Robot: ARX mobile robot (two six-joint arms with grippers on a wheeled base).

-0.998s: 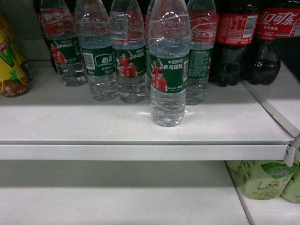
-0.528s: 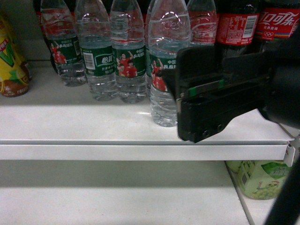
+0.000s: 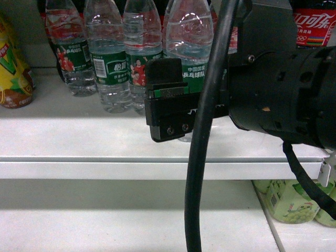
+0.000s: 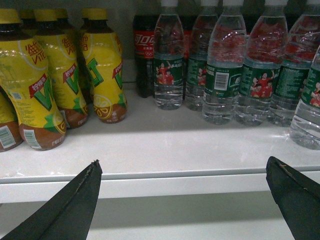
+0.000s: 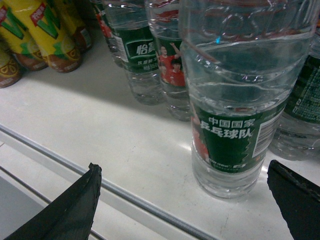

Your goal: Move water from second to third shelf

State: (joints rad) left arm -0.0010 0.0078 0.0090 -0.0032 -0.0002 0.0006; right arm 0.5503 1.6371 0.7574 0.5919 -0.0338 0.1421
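Front and alone on the white metal shelf point(image 3: 79, 139): the clear ribbed plastic water bottle with green label, white Chinese text and red-shirted figures point(image 5: 235, 100), upright, near the shelf's front lip, just ahead of a row of identical water bottles point(image 3: 113, 58); seen in the head view only down to part of its label, plus a bit of its base, the rest of the lower body hidden behind the black right arm point(image 3: 283, 89) and its thick black cable point(image 3: 202, 157).

Right tool point(image 5: 190, 200) spread wide, both dark fingertips point(image 5: 70, 210) low in the wrist view, one at each side; bottle standing between and beyond them, untouched; base resting flat on the shelf.

Left tool point(image 4: 185, 200) likewise parted, fingertips far to either side, hovering in front of the shelf edge, holding nothing.

Left on the shelf: yellow-labelled bottles of dark lemon tea point(image 4: 102, 70), clustered, yellow caps; behind and right: dark cola bottles with red labels point(image 3: 312, 23), partly masked by the arm.

Below, on the lower shelf point(image 3: 131, 220): pale green packs point(image 3: 289, 202) at the far right, contents too blurred to tell.
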